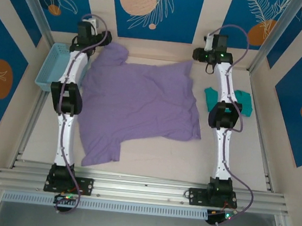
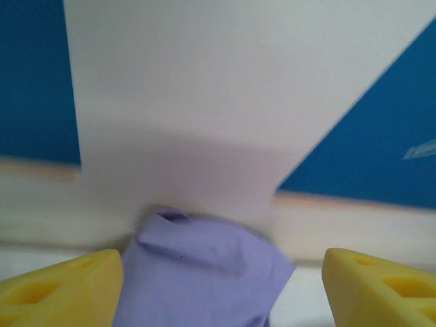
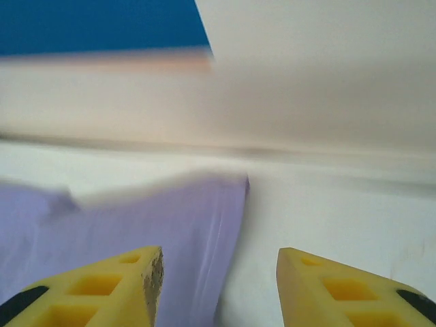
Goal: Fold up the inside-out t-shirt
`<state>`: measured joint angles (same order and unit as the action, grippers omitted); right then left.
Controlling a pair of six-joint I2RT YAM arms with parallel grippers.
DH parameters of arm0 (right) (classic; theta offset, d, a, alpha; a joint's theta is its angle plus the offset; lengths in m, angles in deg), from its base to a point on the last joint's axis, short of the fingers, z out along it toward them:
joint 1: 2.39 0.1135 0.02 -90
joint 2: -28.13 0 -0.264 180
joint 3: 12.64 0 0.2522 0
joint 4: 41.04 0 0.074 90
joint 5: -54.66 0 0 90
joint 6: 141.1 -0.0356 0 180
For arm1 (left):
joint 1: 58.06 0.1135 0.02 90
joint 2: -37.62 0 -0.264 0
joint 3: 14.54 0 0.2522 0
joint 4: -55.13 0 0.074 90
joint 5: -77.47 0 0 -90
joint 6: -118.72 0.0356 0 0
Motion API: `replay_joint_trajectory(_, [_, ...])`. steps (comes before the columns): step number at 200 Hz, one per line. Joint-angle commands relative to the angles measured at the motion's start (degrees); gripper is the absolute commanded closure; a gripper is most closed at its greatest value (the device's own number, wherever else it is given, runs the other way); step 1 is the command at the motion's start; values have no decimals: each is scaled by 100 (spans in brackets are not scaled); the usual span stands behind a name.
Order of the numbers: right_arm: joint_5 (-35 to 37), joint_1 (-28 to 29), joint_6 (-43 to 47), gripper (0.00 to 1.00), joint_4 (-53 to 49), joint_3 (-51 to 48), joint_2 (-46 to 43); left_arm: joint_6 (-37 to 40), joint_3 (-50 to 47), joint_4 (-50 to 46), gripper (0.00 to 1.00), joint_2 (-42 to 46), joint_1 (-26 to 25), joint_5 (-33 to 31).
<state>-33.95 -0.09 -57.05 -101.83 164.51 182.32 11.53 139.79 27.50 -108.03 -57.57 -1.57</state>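
The lavender-purple t-shirt (image 1: pixel 138 103) lies spread and wrinkled across the middle of the table, one sleeve reaching toward the near left. My left gripper (image 1: pixel 97 36) hangs over the shirt's far left corner; in the left wrist view its yellow fingers (image 2: pixel 65 286) stand wide apart, open, with a purple flap (image 2: pixel 201 272) between them. My right gripper (image 1: pixel 207 58) is at the shirt's far right corner, open. The right wrist view shows the shirt's edge (image 3: pixel 204 231) running between its fingertips (image 3: pixel 129 289), which touch nothing.
A light blue basket (image 1: pixel 51 68) stands at the far left beside the left arm. A small teal-green garment (image 1: pixel 243 102) lies at the right, partly under the right arm. The back wall rises close behind both grippers.
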Motion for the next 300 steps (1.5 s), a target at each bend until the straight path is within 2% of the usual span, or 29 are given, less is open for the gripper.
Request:
replay_joint_trajectory(1, [314, -16, 47, 52, -755, -1262, -1444, 50, -1379, 748, 22, 1604, -292, 79])
replay_joint_trajectory(18, [511, 126, 95, 50, 388, -4221, -3070, 60, -3306, 1737, 23, 2690, -615, 338])
replay_joint_trajectory(32, [522, 156, -56, 48, 842, -5901, -4114, 218, -4706, 2466, 25, 3473, -962, 677])
replay_joint_trajectory(51, [463, 248, -280, 48, 564, -7269, -5039, 846, -6236, 3093, 29, 4266, -1616, 1055])
replay_joint_trajectory(74, [635, 584, -493, 48, 423, -8599, -5872, 2125, -7637, 3637, 34, 4773, -2836, 1275])
replay_joint_trajectory(86, [660, 726, -692, 48, 319, -9197, -6191, 2802, -8099, 3659, 36, 4816, -3487, 1266])
replay_joint_trajectory(100, [656, 897, -923, 48, 254, -9755, -6457, 3347, -8215, 3297, 38, 4662, -4114, 1174])
replay_joint_trajectory(117, [929, 1210, -1172, 49, 44, -10089, -6594, 3818, -8163, 2827, 39, 4375, -4640, 871])
replay_joint_trajectory(129, [1066, 1346, -1334, 48, 17, -10260, -6624, 3844, -8160, 2894, 40, 4167, -4825, 656])
replay_joint_trajectory(189, [1255, 1281, -1486, 48, 38, -10433, -6074, 4316, -7717, 2753, 44, 3096, -5172, -35])
replay_joint_trajectory(208, [1307, 1207, -1421, 51, 130, -10418, -5934, 4343, -7630, 2726, 51, 2947, -5171, -26])
replay_joint_trajectory(222, [1243, 1132, -1328, 55, 187, -10373, -5784, 4357, -7621, 2656, 62, 2905, -5175, 20])
replay_joint_trajectory(245, [1186, 1113, -1156, 75, 202, -10225, -5685, 4160, -7731, 2458, 86, 3093, -5163, -37])
replay_joint_trajectory(254, [975, 1139, -1044, 80, 290, -10209, -5770, 4019, -7823, 2329, 93, 3278, -5138, -12])
replay_joint_trajectory(268, [411, 1151, -922, 88, 406, -10136, -5868, 3793, -8010, 2043, 97, 3676, -5085, 120])
replay_joint_trajectory(300, [-1528, 1175, -919, 93, 795, -9873, -5560, 3166, -8625, 1537, 99, 4544, -4820, 803])
